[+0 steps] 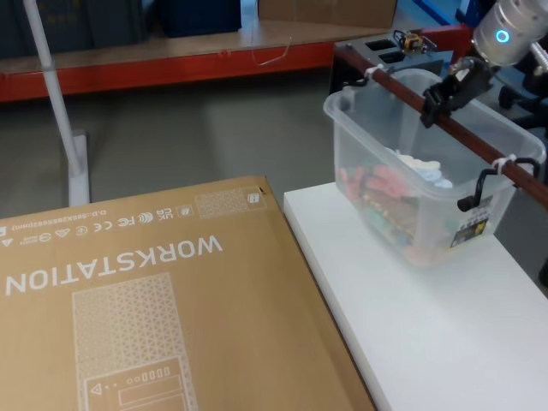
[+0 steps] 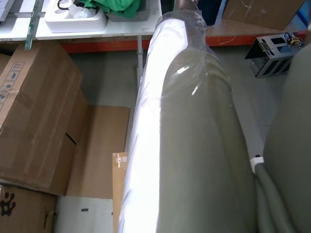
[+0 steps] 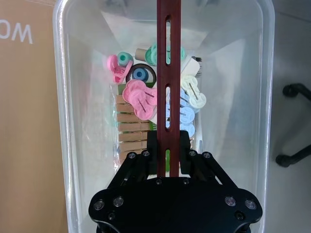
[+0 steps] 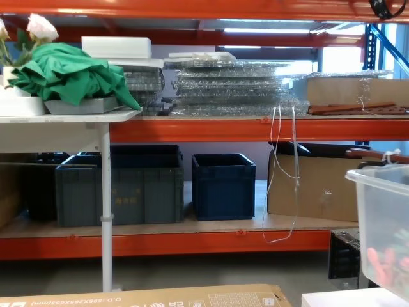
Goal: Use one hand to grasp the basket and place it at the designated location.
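Observation:
The basket [image 1: 402, 171] is a translucent whitish tub at the far right of the white table [image 1: 411, 334]. A reddish-brown rod handle [image 1: 479, 145] is tied across its rim with white zip ties. My right gripper [image 1: 452, 92] comes down from the upper right and is shut on that rod near its middle. In the right wrist view the black fingers [image 3: 151, 145] clamp the slotted rod [image 3: 168, 73] above pink, green and pale pegs [image 3: 138, 99] in the tub. The basket's corner [image 4: 383, 224] shows at the chest view's right edge. Whether its base touches the table is unclear.
A big brown cardboard box [image 1: 145, 325] printed WORKSTATION lies against the table's left side. A white pole [image 1: 51, 77] stands on the floor at the far left. Behind runs an orange rack [image 4: 192, 128] with dark blue crates [image 4: 223, 185] and a cardboard box [image 4: 313, 188].

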Motion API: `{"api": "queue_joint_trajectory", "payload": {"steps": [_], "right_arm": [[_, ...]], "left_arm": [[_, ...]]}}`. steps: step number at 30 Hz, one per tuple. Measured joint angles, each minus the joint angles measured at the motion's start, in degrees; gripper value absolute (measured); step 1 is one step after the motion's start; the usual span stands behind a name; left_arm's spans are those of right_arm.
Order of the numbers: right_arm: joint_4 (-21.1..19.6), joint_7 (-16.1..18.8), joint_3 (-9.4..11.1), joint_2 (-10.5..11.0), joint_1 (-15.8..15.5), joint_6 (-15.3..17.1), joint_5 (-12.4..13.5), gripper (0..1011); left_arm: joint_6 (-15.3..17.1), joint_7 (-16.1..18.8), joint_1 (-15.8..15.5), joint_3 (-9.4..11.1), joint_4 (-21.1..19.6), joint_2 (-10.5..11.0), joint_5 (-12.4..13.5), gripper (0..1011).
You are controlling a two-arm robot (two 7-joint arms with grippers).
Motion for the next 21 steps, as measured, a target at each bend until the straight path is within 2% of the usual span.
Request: {"api": "queue_joint_trajectory", "payload": {"steps": [9,16,21], "right_arm": [[0.38,0.32,1.42,1.63,-2.04,4.79,-0.49,241],[0.96,0.32,2.36,2.42,-3.59,7.01,-0.68,241],[1.02,0.32,3.00,2.88,-4.60,7.37,-0.62,241]], "left_arm": [[0.00,0.00,0.00,-0.03,0.00,0.00,0.01,0],[0.00,0.00,0.00,0.02,0.00,0.00,0.00,0],[0.00,0.00,0.00,-0.01,0.00,0.00,0.00,0]]}}
